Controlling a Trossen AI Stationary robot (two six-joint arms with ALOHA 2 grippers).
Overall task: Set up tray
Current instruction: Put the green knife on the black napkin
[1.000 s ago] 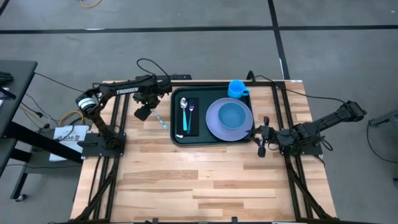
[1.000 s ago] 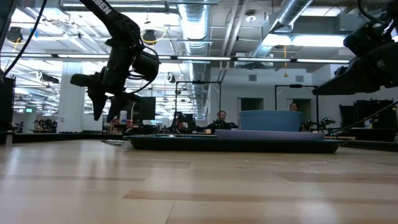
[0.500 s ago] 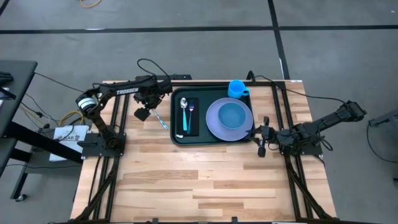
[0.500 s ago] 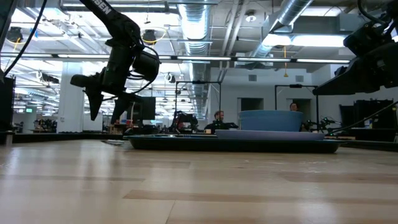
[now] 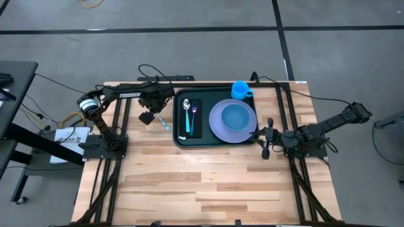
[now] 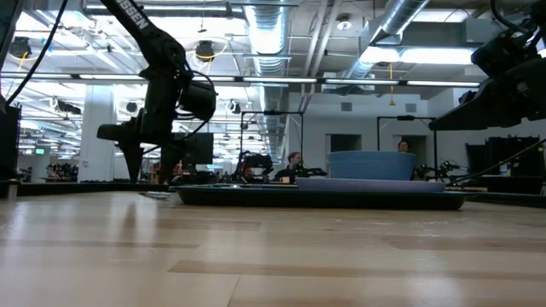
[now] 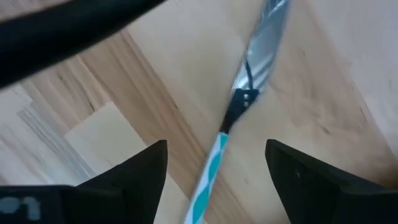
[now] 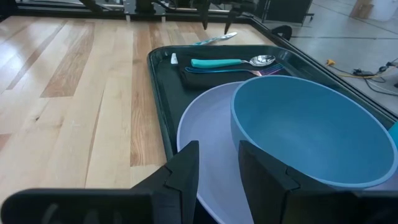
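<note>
while the tray (image 5: pixel 178 140) already carries a plate (image 5: pixel 216 127) with a bowl (image 5: pixel 236 116), a cup (image 5: pixel 240 89) at its far corner, and a spoon (image 5: pixel 187 113) and fork (image 5: pixel 194 115) on a black mat (image 5: pixel 198 128), one utensil (image 5: pixel 164 122) with a blue-and-white striped handle and a metal blade end, probably the knife, lies on the bare table (image 5: pixel 208 183) just beside the tray's left rim, not touching it; the left gripper (image 5: pixel 147 116) hovers close over this utensil, and in the left wrist view its two dark fingers (image 7: pixel 140 171) stand spread wide with nothing between them, the striped handle (image 7: pixel 208 177) running up through the gap and the metal end (image 7: pixel 264 46) pointing away beyond the fingertips, so the utensil's long axis lies roughly along the wrist's line of sight and across the closing direction; a straight descent and closure on the handle looks sufficient, followed by a short carry rightward to the mat; the right gripper (image 5: pixel 266 142) waits raised at the tray's right edge, fingers apart and holding nothing, pointed at the plate and bowl (image 8: pixel 305 130), well apart from the utensil, so the left arm is plainly the nearer one; in the low view the left gripper (image 6: pixel 136 158) hangs near the table surface to the left of the tray (image 6: pixel 256 198)
</note>
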